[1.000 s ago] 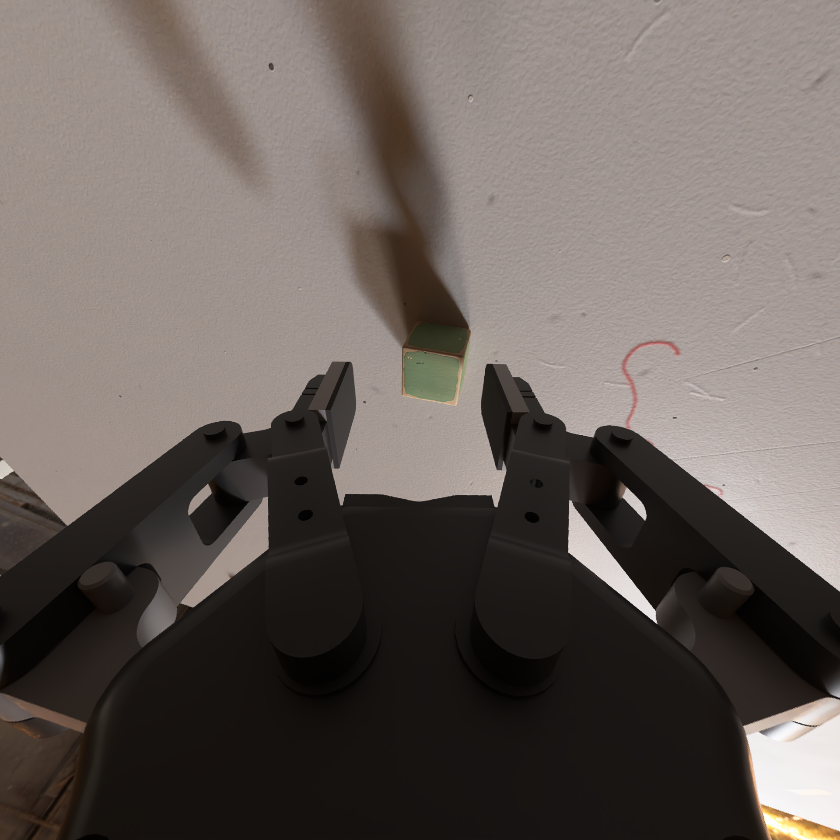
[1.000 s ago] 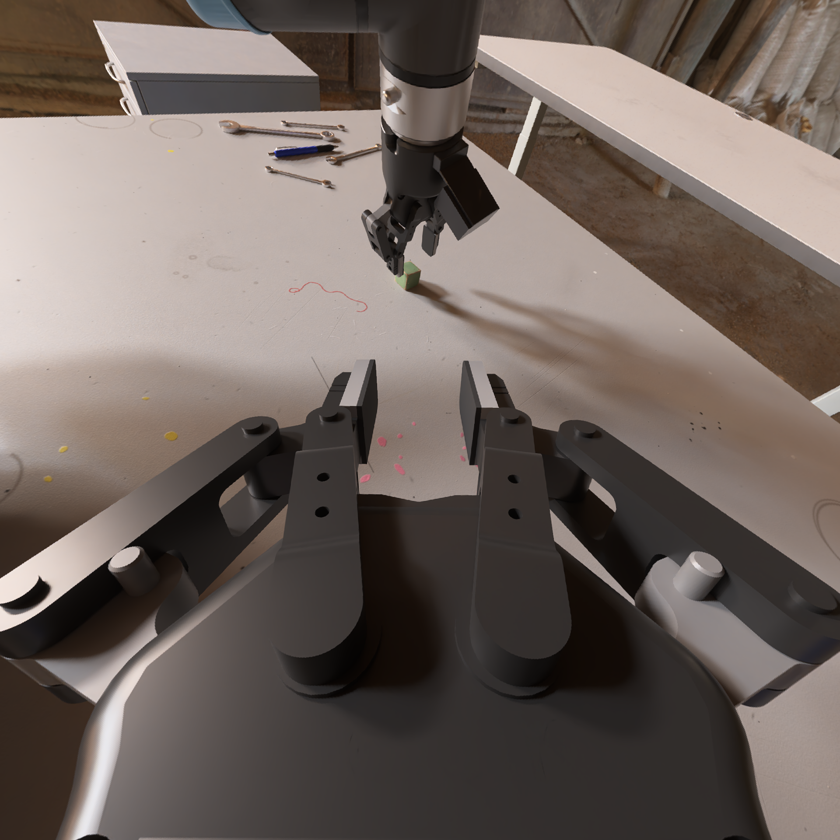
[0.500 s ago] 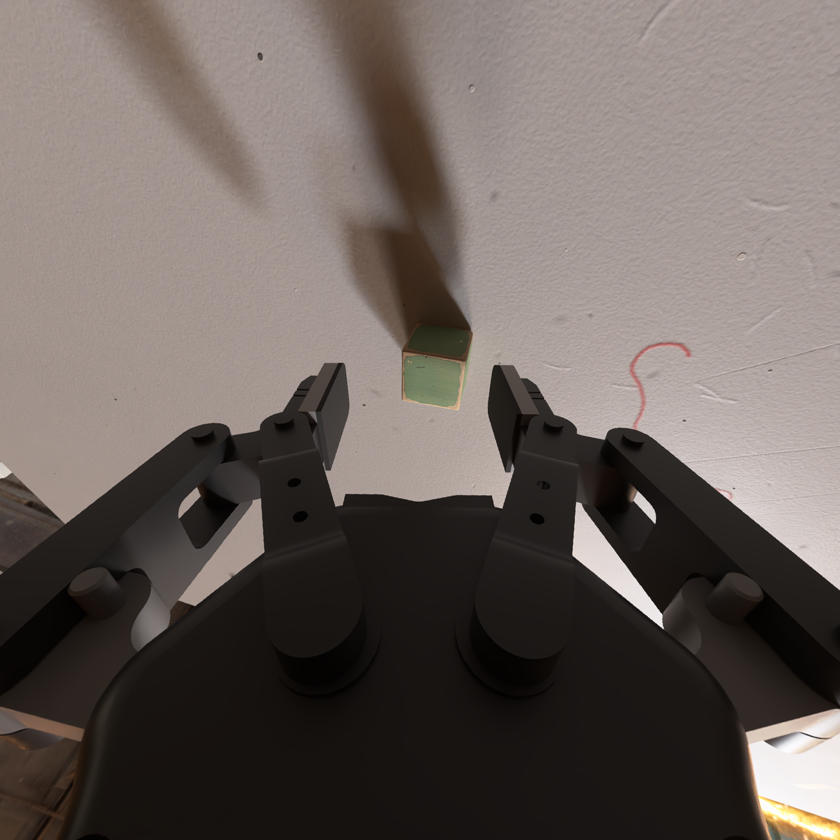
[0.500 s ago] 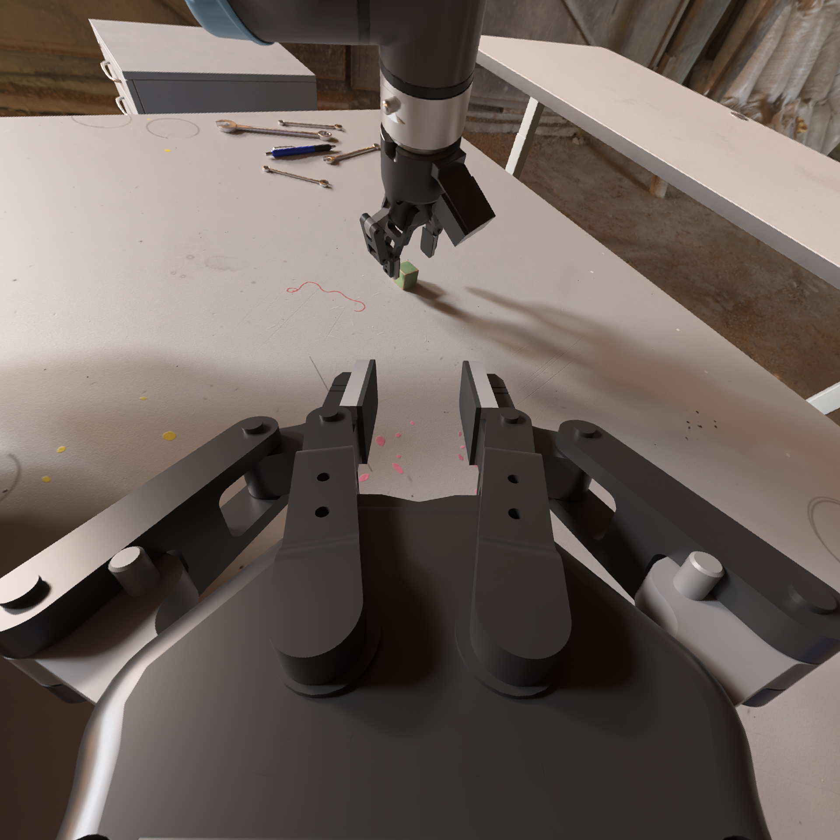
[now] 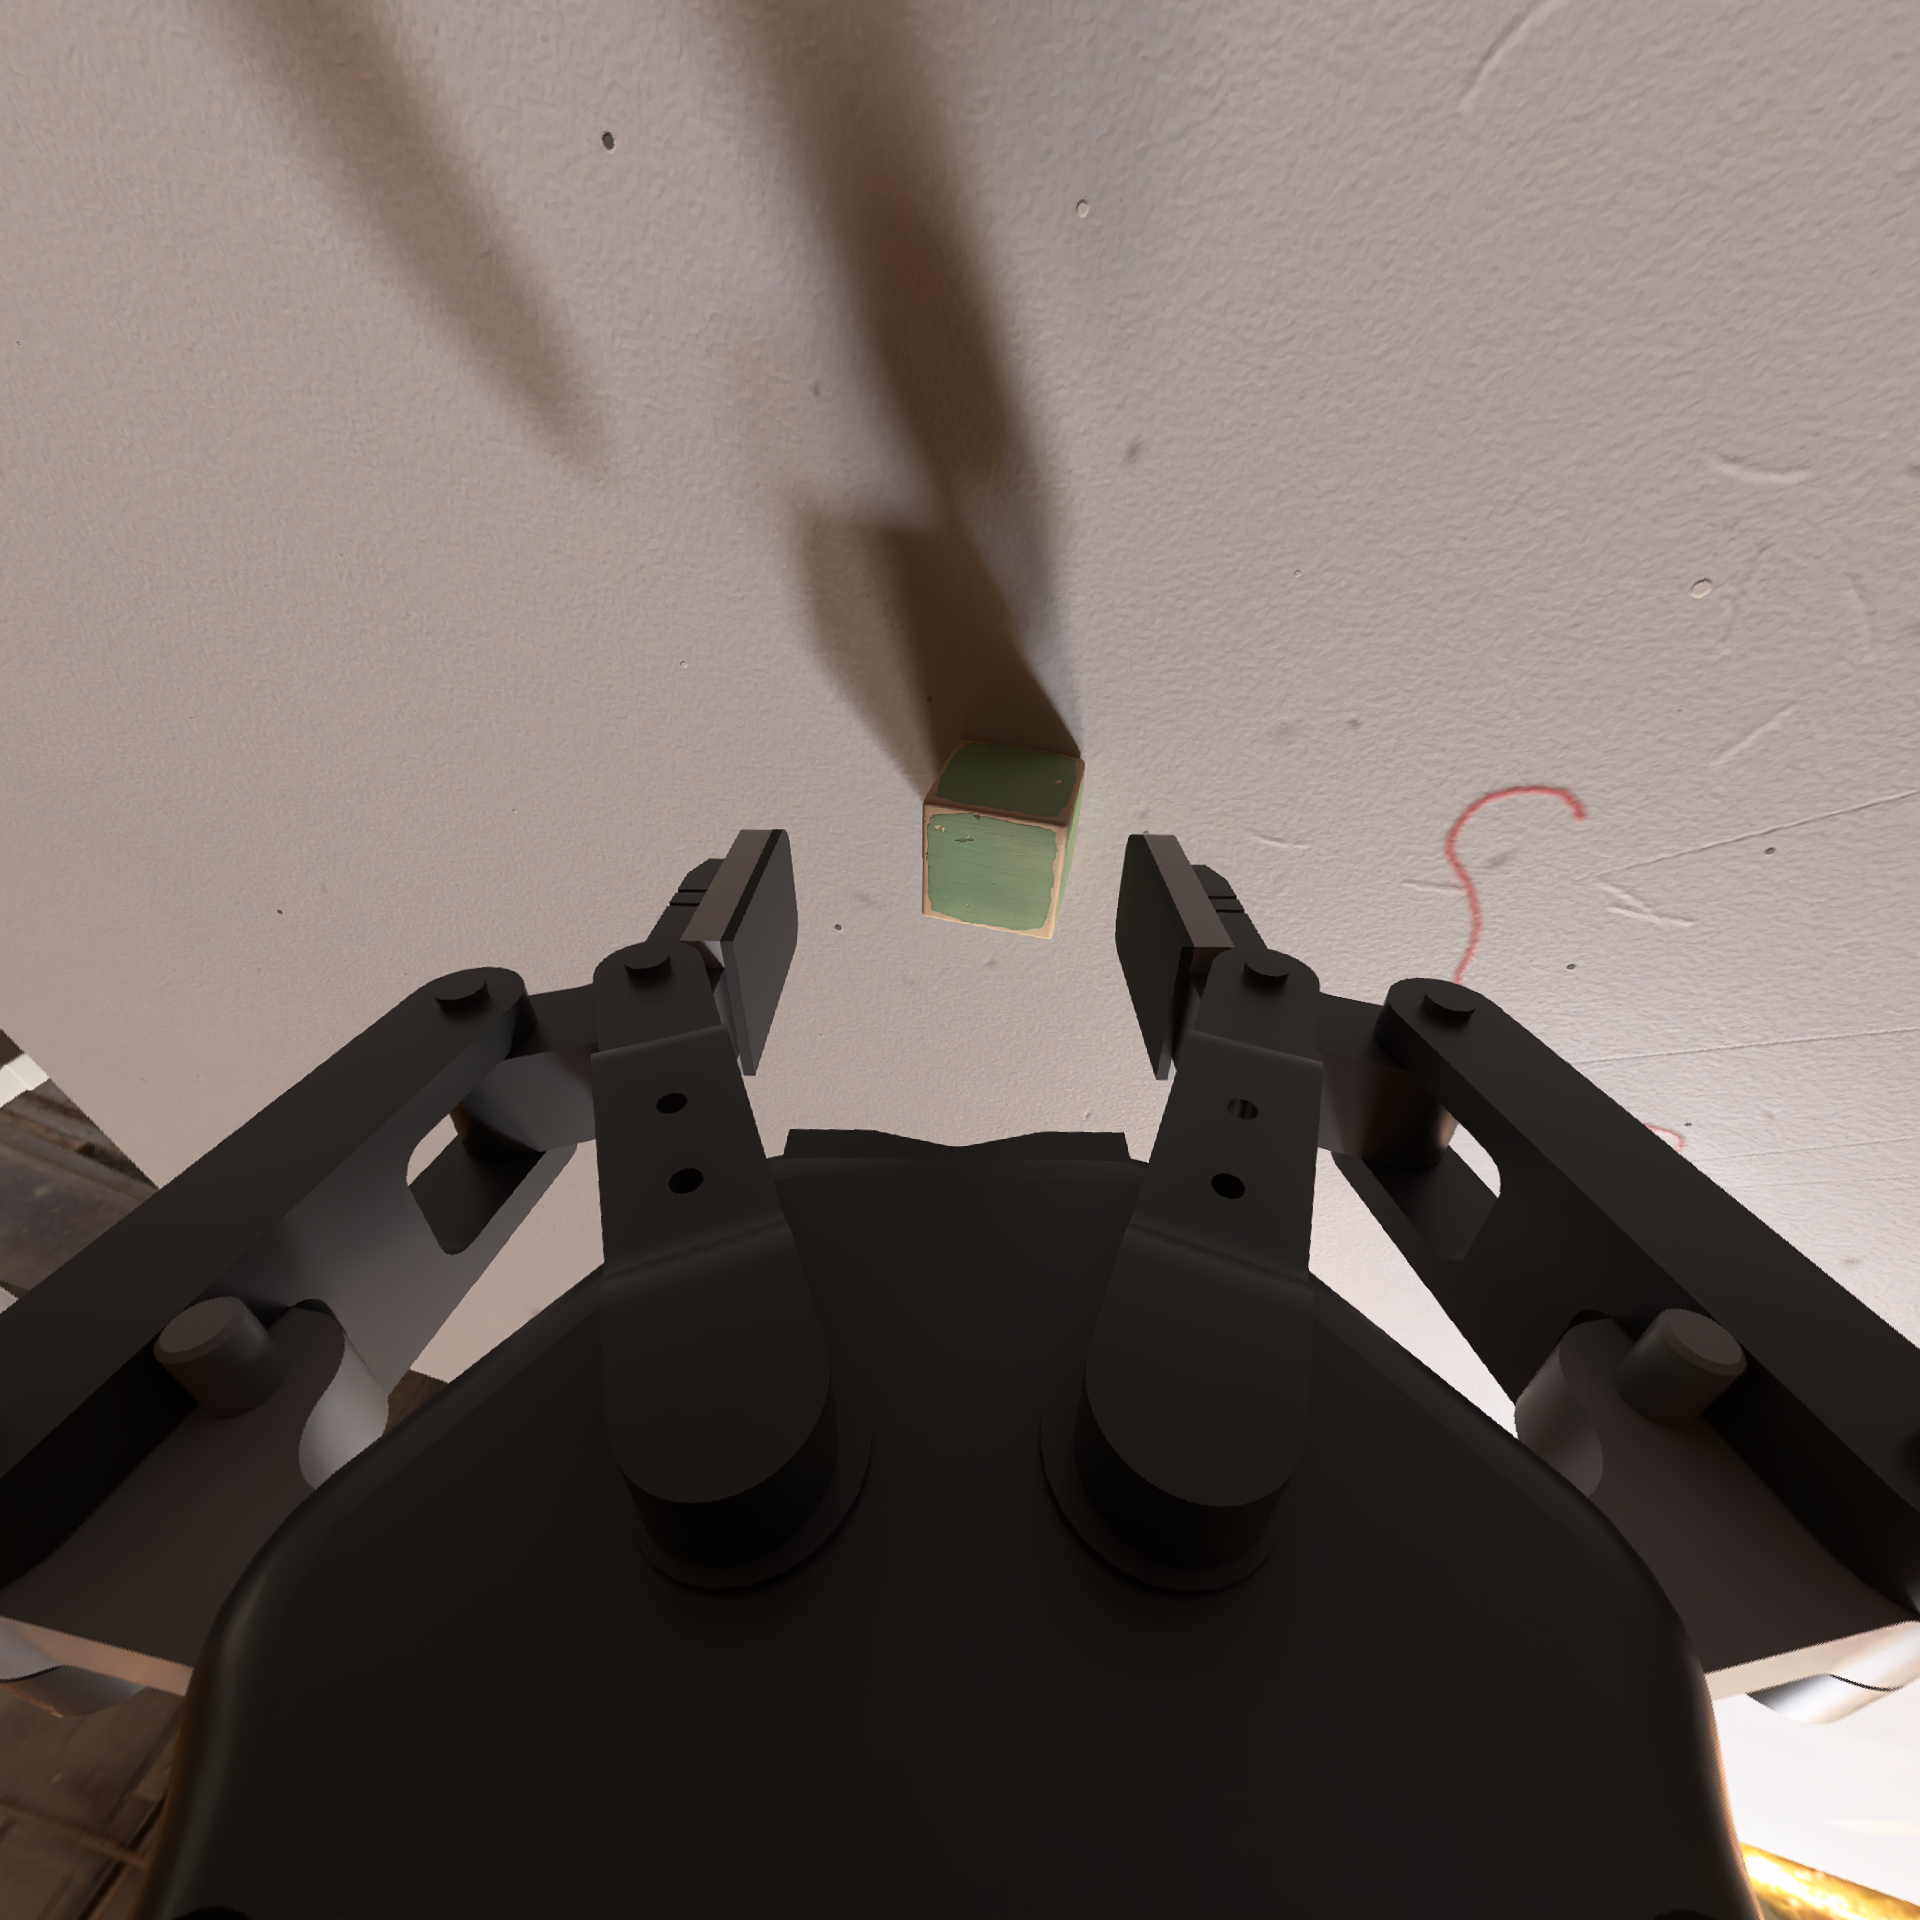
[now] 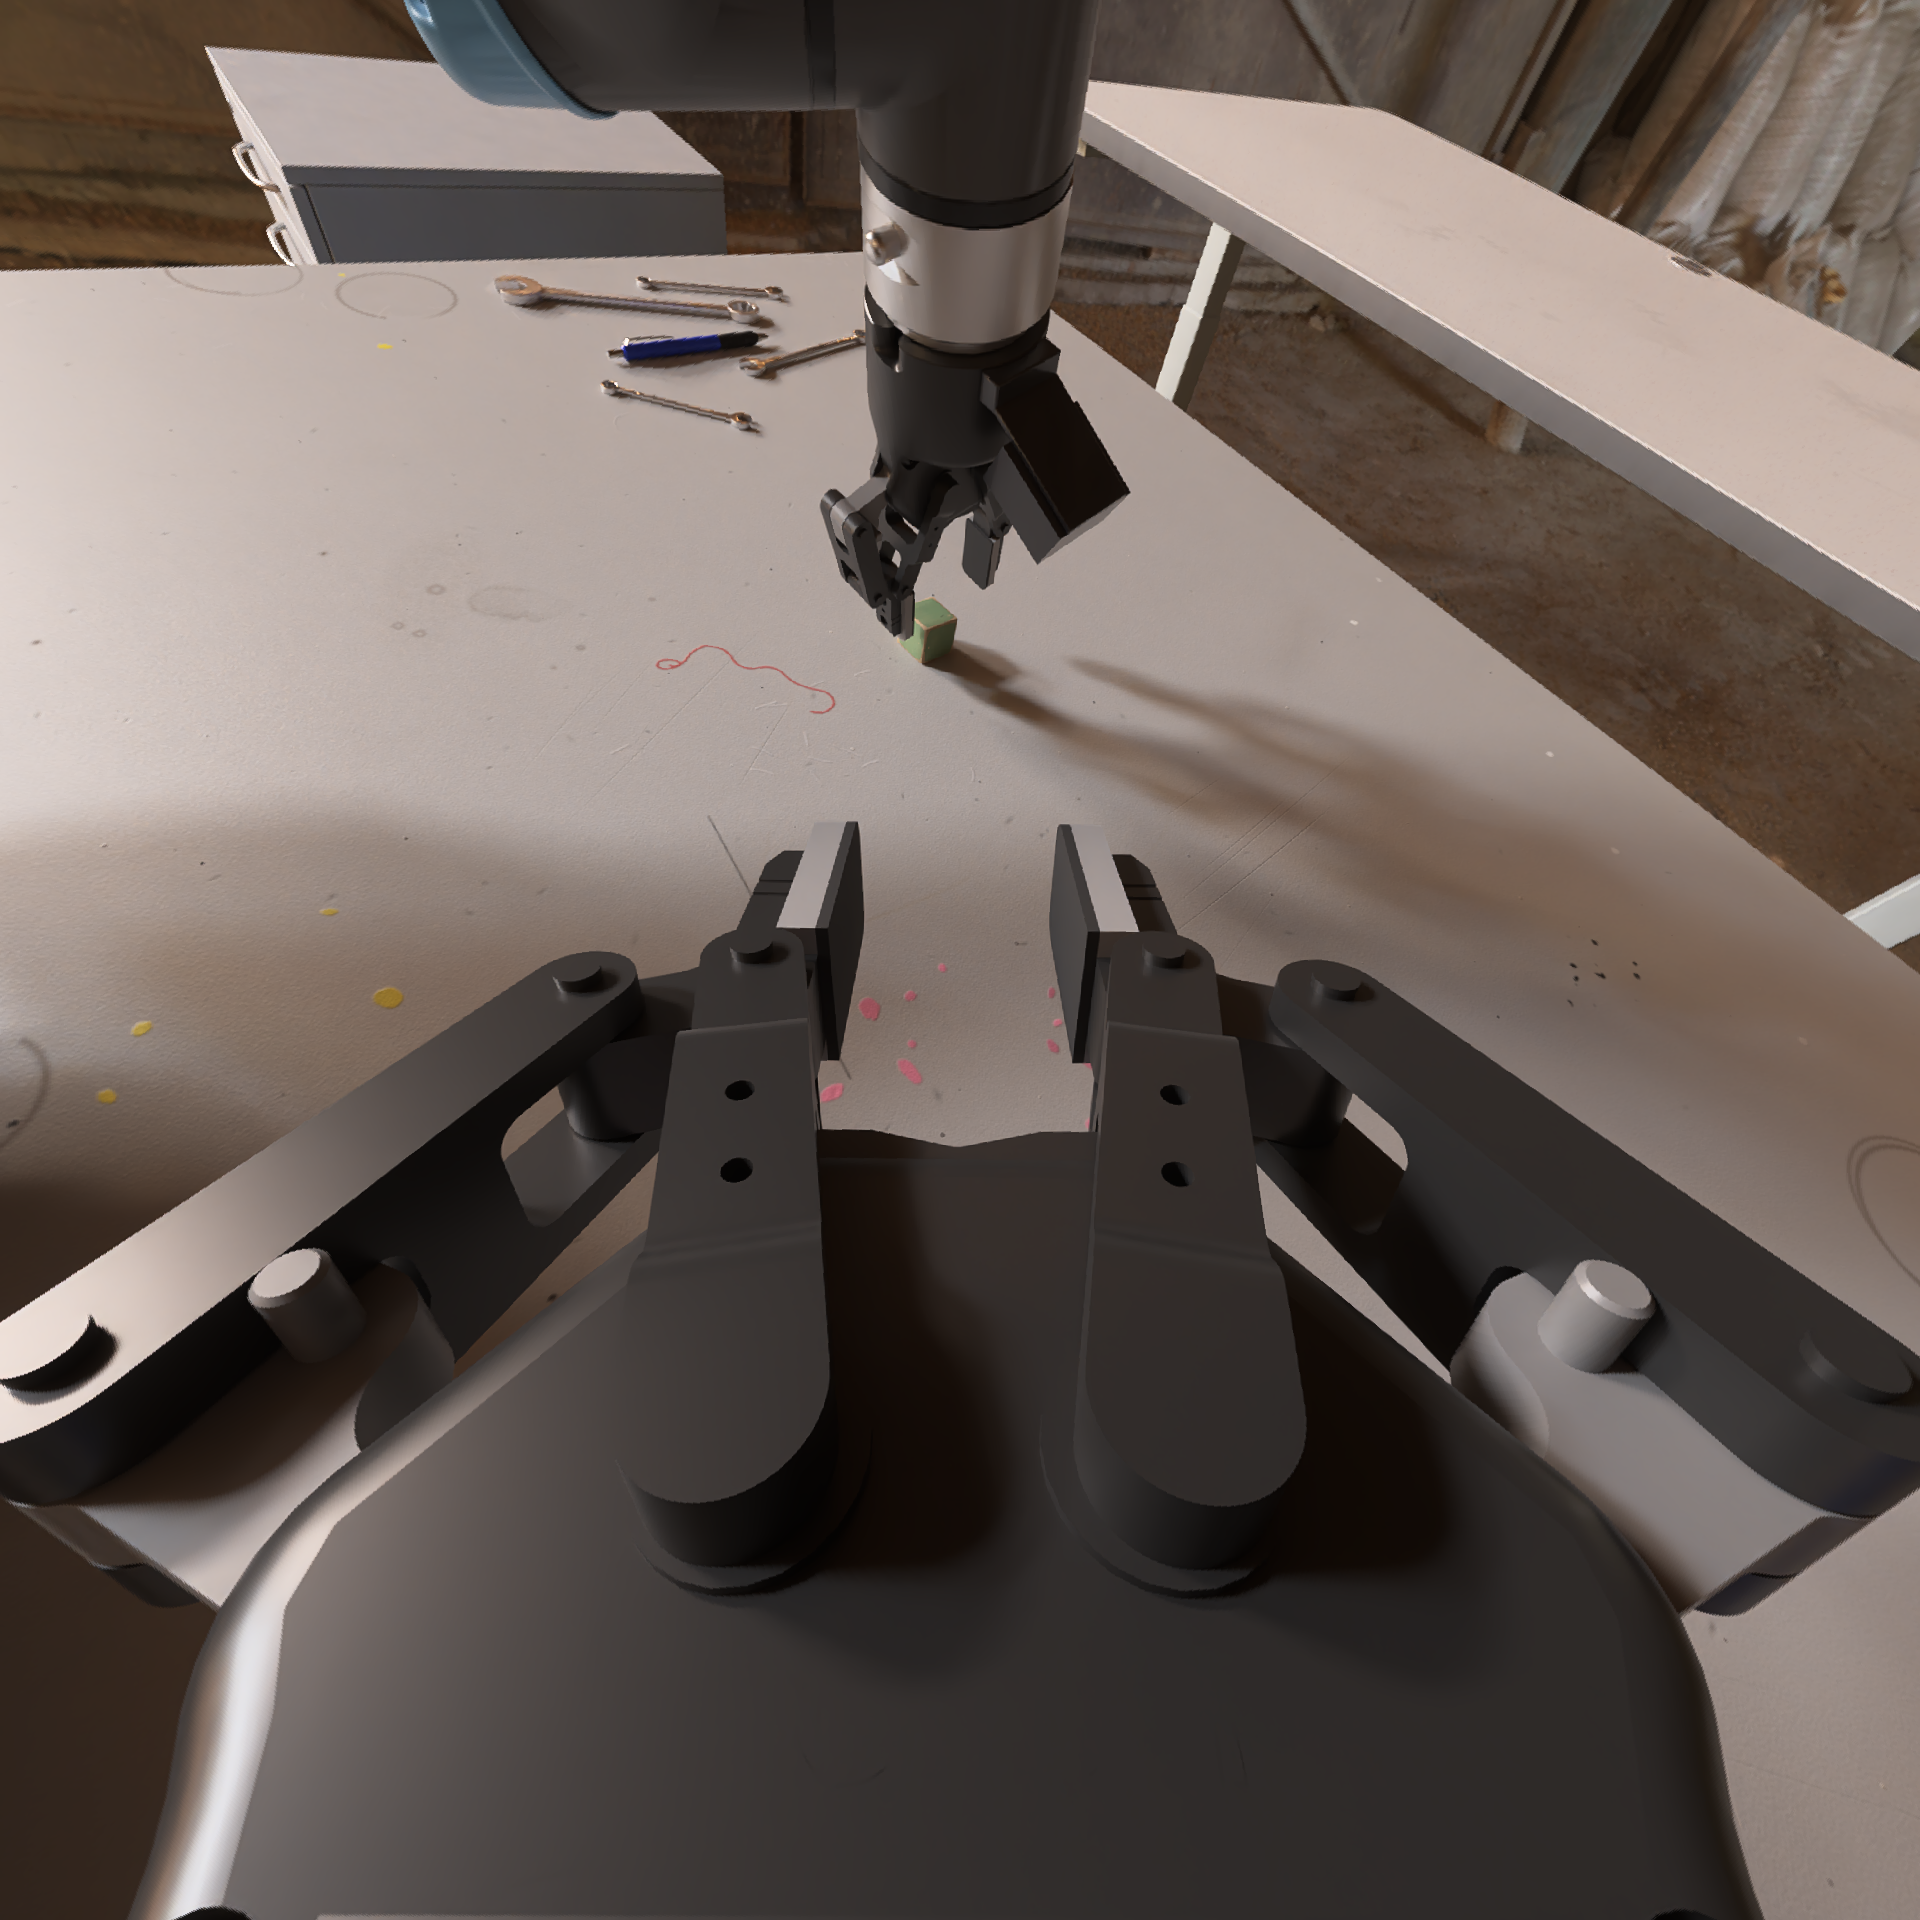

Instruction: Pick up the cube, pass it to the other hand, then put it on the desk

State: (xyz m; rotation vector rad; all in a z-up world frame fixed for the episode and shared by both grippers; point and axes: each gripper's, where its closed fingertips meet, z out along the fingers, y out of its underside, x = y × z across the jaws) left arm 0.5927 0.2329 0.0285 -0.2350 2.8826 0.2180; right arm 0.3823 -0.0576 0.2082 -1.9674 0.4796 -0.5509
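Note:
A small green cube (image 5: pixel 997 857) with worn tan edges sits on the pale desk (image 5: pixel 1455 364). My left gripper (image 5: pixel 951 914) is open just above it, a finger on either side, not touching. In the right wrist view the cube (image 6: pixel 932 630) lies under the left gripper (image 6: pixel 935 597), which hangs from its arm over the desk (image 6: pixel 312 675). My right gripper (image 6: pixel 956 909) is open and empty, low over the near part of the desk, well short of the cube.
Several wrenches (image 6: pixel 623 298) and a blue pen (image 6: pixel 686 344) lie at the desk's far side. A red scribble (image 6: pixel 743 670) marks the desk left of the cube. A grey cabinet (image 6: pixel 468 177) and a second table (image 6: pixel 1507 291) stand beyond.
My left gripper has opened wider and come down a little closer to the cube. The right gripper has not moved.

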